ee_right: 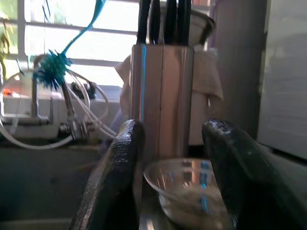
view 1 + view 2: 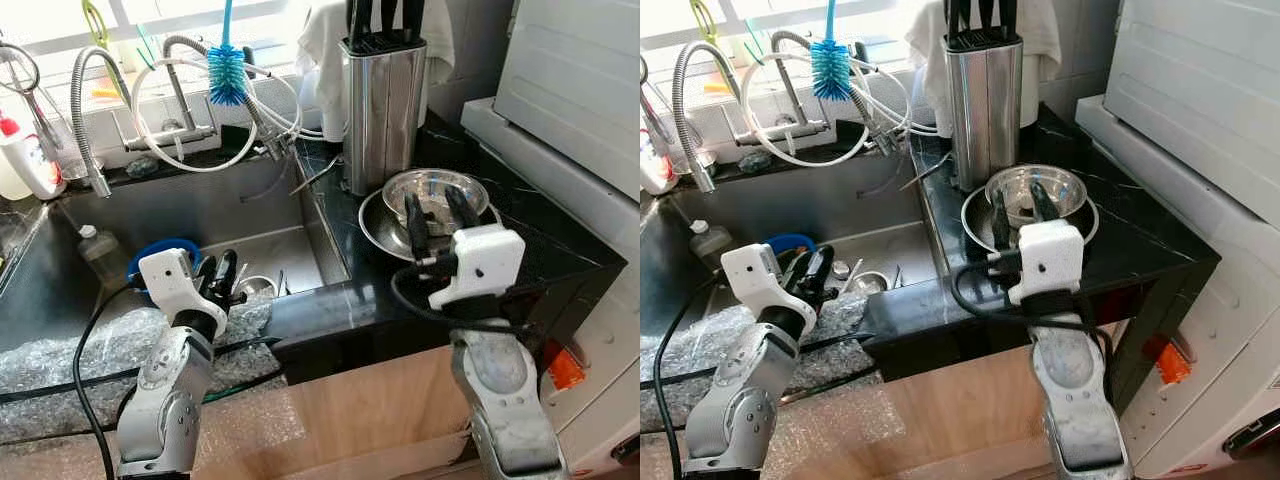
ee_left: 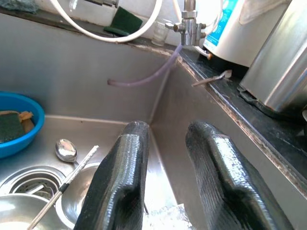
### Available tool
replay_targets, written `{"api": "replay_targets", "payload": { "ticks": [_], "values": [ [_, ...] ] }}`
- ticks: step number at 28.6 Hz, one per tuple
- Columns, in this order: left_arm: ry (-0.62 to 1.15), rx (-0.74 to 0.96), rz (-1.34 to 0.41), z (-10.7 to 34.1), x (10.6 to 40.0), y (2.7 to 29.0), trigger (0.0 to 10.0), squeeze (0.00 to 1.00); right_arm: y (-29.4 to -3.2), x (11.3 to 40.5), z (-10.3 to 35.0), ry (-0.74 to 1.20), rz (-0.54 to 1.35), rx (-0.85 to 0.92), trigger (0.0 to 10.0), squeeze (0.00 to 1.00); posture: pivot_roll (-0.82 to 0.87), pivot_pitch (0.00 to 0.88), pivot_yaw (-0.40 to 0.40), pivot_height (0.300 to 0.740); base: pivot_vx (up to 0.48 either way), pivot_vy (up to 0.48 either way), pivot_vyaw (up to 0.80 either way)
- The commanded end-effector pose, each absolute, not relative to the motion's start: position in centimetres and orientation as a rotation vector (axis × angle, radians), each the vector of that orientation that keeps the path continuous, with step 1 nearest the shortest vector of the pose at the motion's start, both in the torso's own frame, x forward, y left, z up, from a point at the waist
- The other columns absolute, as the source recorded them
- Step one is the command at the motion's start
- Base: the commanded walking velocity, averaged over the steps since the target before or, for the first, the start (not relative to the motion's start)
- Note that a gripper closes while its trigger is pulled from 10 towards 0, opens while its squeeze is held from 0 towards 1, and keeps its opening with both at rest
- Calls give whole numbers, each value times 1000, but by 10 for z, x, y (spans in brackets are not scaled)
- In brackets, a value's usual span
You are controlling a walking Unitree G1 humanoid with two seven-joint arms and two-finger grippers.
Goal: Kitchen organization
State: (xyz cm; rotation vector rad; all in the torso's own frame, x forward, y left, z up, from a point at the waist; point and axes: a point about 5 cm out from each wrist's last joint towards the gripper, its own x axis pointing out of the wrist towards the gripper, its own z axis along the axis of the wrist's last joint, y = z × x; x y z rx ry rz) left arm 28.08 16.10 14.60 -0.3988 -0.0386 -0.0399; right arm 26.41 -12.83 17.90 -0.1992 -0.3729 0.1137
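A humanoid robot stands at a dark stone kitchen counter [image 2: 560, 260] beside a steel sink [image 2: 200, 215]. Its right gripper [image 2: 436, 217] reaches over the counter, its two black fingers spread with nothing between them, aimed at a small steel bowl [image 2: 432, 192] that sits nested in a wider steel dish [image 2: 375, 228]. The stacked pair rests just in front of a tall steel knife block [image 2: 384, 105], seemingly parked there after washing. The robot is drawing the open gripper back from the bowl, leaving it in the dish.

Its left gripper [image 2: 219, 275] hovers above the sink's front edge, fingers also apart and empty. Below it in the basin lie a blue bowl [image 3: 19, 124] holding a scrub sponge, a spoon [image 3: 65, 150] and another steel bowl near the drain. A blue bottle brush [image 2: 226, 70] hangs over the tap. Bubble wrap [image 2: 100, 350] drapes the sink's front, perhaps as padding.
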Motion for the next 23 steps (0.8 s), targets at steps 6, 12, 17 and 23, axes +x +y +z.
{"api": "replay_targets", "payload": {
  "ticks": [6,12,17,23],
  "values": [
    [-36,-367,-39,145,281,163,10000,0,-131,263,165,-342,93,-219,10000,0,-129,0,121,740,0,0,0],
    [-35,-362,-44,145,281,163,10000,0,-132,263,162,-338,69,-218,10000,0,-127,0,124,740,0,0,0],
    [-29,-355,-44,144,280,163,10000,0,-137,266,160,-324,21,-213,10000,0,-124,0,126,740,0,0,0],
    [-29,-352,-46,144,280,162,10000,0,-140,271,159,-301,-11,-210,10000,0,-121,0,126,740,0,0,0]
  ]
}}
